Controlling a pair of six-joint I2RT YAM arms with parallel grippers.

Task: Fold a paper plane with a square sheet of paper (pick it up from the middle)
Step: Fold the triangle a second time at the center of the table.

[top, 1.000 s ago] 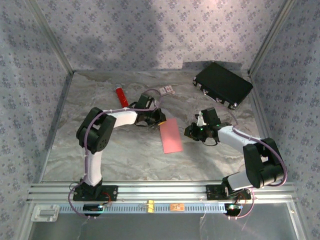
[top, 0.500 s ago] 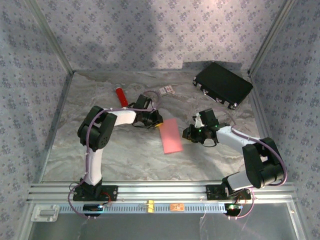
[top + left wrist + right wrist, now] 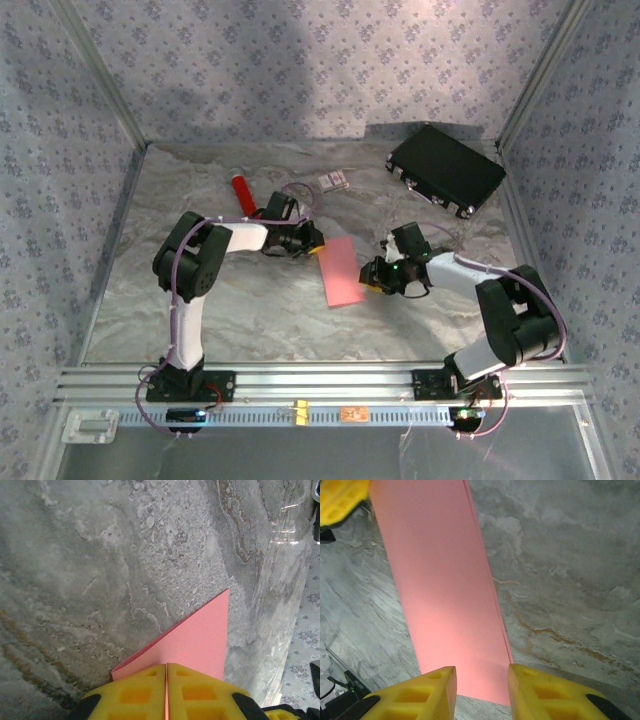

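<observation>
The square sheet of paper (image 3: 340,272), pink-red, lies on the marble table folded in half into a long strip (image 3: 440,580). My left gripper (image 3: 315,243) is shut on the strip's far left corner; in the left wrist view the yellow fingertips (image 3: 166,666) pinch the paper (image 3: 200,635), which fans out to a point. My right gripper (image 3: 372,278) stands open at the strip's near right end. In the right wrist view its jaws (image 3: 482,675) straddle that end just above the paper without touching it. The left gripper's yellow finger (image 3: 340,497) shows at the strip's other end. A paper plane is out of view.
A black case (image 3: 446,168) lies at the back right. A glossy red cylinder (image 3: 242,193) and a small printed card (image 3: 334,181) lie behind the left gripper. Patterned walls close three sides, and an aluminium rail (image 3: 320,380) runs along the near edge.
My right gripper has opened and slid left to the strip's near right end. The left gripper stays shut on the far corner and has shifted slightly left.
</observation>
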